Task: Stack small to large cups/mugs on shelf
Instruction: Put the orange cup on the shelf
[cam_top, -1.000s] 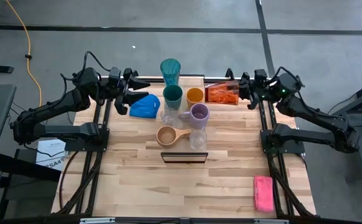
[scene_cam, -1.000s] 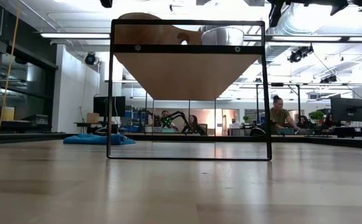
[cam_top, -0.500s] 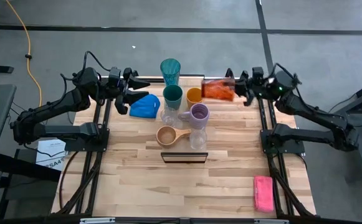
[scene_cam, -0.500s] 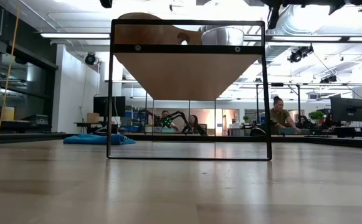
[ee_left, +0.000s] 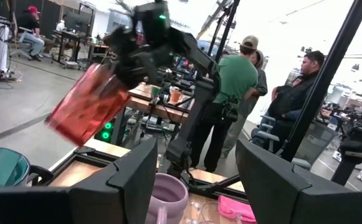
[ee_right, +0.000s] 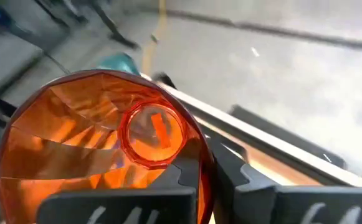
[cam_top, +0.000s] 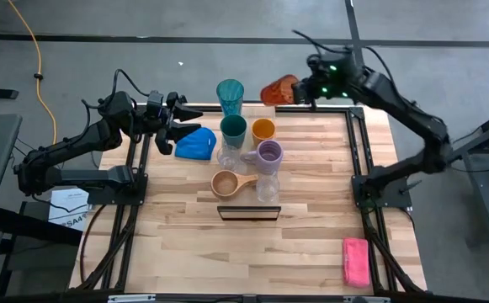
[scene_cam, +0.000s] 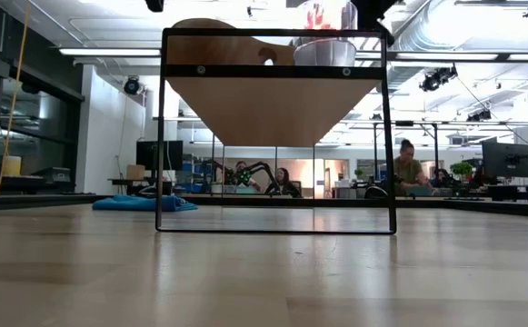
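Note:
My right gripper [cam_top: 301, 89] is shut on the red cup [cam_top: 279, 89], high above the table's far edge; the left wrist view also shows that cup [ee_left: 84, 106]. On the shelf [scene_cam: 264, 100] stand the teal tumbler [cam_top: 230, 97], dark green cup [cam_top: 233, 130], orange cup [cam_top: 263, 130], lavender mug [cam_top: 269, 154], tan mug [cam_top: 225, 183] and two clear glasses [cam_top: 230, 157] [cam_top: 267, 189]. My left gripper [cam_top: 167, 126] waits open at the far left beside the blue cloth [cam_top: 195, 145]. My right gripper holds the red cup by its wall at the rim [ee_right: 199, 165], one finger [ee_right: 124, 202] inside the mouth and one outside. The fingers slant down from the table's right side. The cup hangs lifted clear, tilted, its base [ee_left: 59, 121] pointing down and away from the gripper.
A pink sponge [cam_top: 355, 261] lies at the near right corner. The shelf's black end frame [cam_top: 248, 212] stands mid-table, with bare wood [cam_top: 185, 252] in front of it. People stand and sit in the room beyond the table.
My right gripper has swung toward the table's far edge and left, tipping downward, carrying the red cup along. The cup, level beside the orange cup before, now slants high above the far edge. My left arm has kept still.

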Controlling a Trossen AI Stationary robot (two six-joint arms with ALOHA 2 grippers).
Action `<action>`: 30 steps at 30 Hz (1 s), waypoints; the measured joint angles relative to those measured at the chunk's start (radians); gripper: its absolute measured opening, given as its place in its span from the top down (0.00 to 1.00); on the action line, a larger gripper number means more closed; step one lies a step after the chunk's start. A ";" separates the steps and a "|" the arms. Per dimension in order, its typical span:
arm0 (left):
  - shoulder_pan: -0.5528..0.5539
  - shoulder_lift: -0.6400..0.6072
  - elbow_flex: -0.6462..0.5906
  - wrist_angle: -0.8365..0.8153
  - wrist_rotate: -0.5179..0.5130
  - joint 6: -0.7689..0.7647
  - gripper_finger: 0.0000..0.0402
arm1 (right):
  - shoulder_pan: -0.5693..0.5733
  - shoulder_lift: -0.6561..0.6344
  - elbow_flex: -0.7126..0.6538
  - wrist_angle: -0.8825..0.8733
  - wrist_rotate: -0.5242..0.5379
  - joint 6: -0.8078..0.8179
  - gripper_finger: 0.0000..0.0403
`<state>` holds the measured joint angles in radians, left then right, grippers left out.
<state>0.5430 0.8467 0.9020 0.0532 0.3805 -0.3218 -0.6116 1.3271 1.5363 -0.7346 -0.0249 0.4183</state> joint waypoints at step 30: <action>0.000 0.000 0.000 -0.002 -0.001 -0.001 0.49 | -0.005 0.453 0.348 -0.389 -0.012 0.027 1.00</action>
<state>0.5430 0.8467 0.9020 0.0509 0.3794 -0.3225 -0.6170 1.7802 1.8843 -1.1237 -0.0373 0.4454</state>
